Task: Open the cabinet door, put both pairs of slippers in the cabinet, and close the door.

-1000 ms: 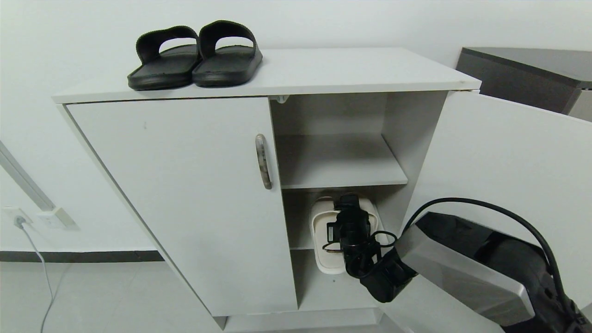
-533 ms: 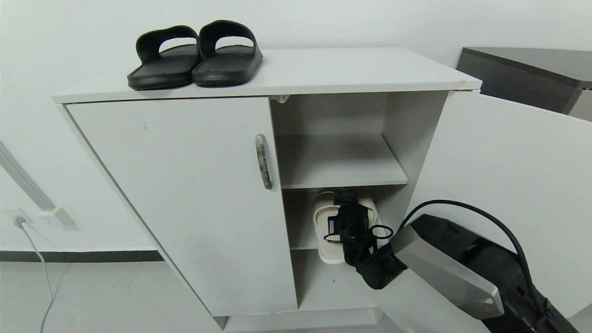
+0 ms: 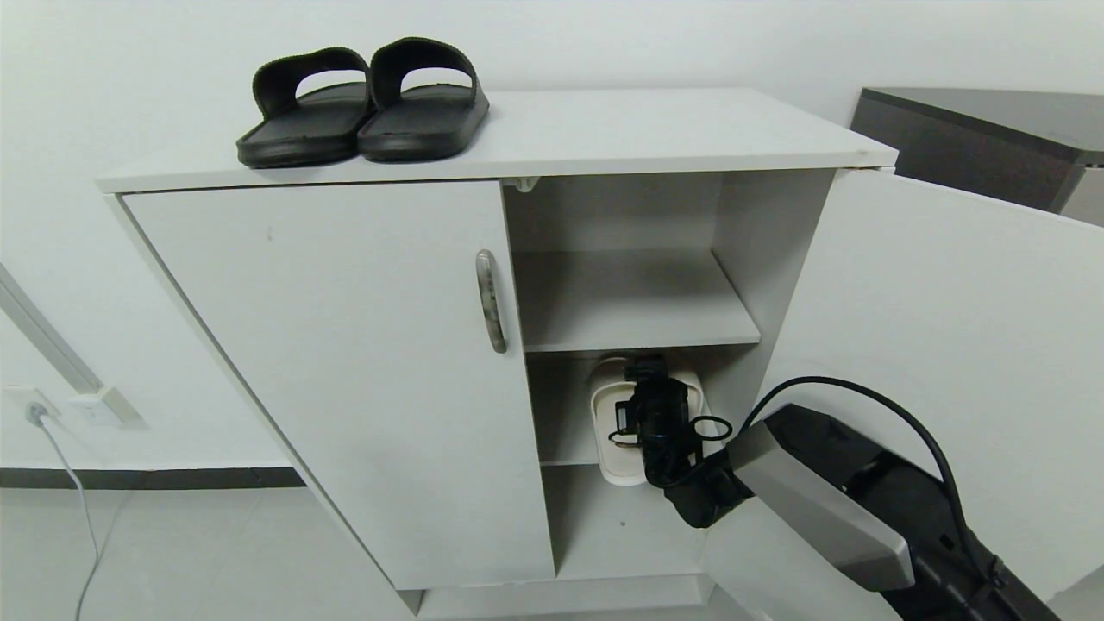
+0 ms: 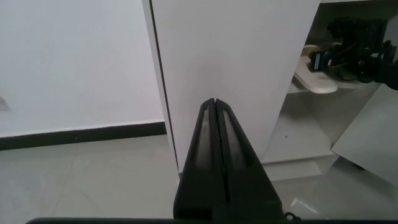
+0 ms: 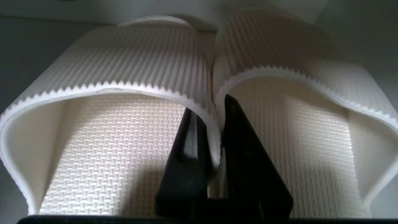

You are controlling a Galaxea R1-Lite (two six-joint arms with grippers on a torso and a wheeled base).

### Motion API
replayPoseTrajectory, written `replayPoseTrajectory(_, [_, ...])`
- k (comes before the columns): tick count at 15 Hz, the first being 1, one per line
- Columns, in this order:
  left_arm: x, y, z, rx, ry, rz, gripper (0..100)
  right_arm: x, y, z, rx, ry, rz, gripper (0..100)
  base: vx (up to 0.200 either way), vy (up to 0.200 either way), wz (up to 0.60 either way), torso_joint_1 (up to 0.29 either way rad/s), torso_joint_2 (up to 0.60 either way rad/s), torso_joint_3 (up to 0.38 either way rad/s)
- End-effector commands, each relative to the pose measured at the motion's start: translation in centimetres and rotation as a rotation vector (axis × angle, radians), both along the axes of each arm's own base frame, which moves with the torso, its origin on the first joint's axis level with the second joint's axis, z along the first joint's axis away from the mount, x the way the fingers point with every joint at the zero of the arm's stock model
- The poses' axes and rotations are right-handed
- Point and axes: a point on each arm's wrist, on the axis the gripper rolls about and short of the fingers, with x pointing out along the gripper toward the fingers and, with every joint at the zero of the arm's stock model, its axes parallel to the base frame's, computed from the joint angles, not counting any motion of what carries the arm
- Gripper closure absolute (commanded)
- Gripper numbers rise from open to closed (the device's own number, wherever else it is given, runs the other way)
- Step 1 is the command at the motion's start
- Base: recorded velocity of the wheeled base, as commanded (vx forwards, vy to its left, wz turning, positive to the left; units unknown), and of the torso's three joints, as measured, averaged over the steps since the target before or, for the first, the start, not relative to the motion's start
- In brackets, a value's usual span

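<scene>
A pair of black slippers [image 3: 362, 103] stands on the left of the white cabinet's top [image 3: 655, 129]. The right door [image 3: 949, 328] is swung open; the left door [image 3: 328, 362] is closed. A pair of white slippers [image 3: 614, 431] [image 5: 124, 124] [image 4: 314, 78] lies on the middle shelf inside, heels jutting past its front edge. My right gripper [image 3: 651, 405] [image 5: 214, 134] is shut on the inner strap edges where the two white slippers meet. My left gripper [image 4: 215, 102] is shut and holds nothing, low in front of the closed left door.
The upper shelf [image 3: 630, 302] sits right above the white slippers. The left door's handle [image 3: 491, 300] is beside the opening. A dark grey unit [image 3: 975, 147] stands behind the open door. A wall socket with a cable [image 3: 34, 410] is at the left.
My right arm has pushed the white slippers deeper onto the middle shelf, so less of them overhangs the front edge. The black slippers and the doors have not moved.
</scene>
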Motion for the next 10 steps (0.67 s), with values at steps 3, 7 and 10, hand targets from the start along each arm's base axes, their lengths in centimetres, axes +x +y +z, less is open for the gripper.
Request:
replayPoseTrajectory(3, [0.01,0.0,-0.01,0.0,0.002,0.0,100,0.57,0.1,-0.38,0.004,-0.005,-0.005,100,0.0,0.0,0.0,0.0,0.0,0.0])
replayPoseTrajectory(7, [0.01,0.0,-0.01,-0.001,0.002,0.0,100,0.63,0.04,-0.65,-0.009,0.013,-0.006,0,0.0,0.0,0.0,0.0,0.0,0.0])
replayPoseTrajectory(10, [0.01,0.0,-0.01,-0.001,0.002,0.0,100,0.1,-0.22,0.11,-0.009,0.013,-0.006,0,0.0,0.0,0.0,0.0,0.0,0.0])
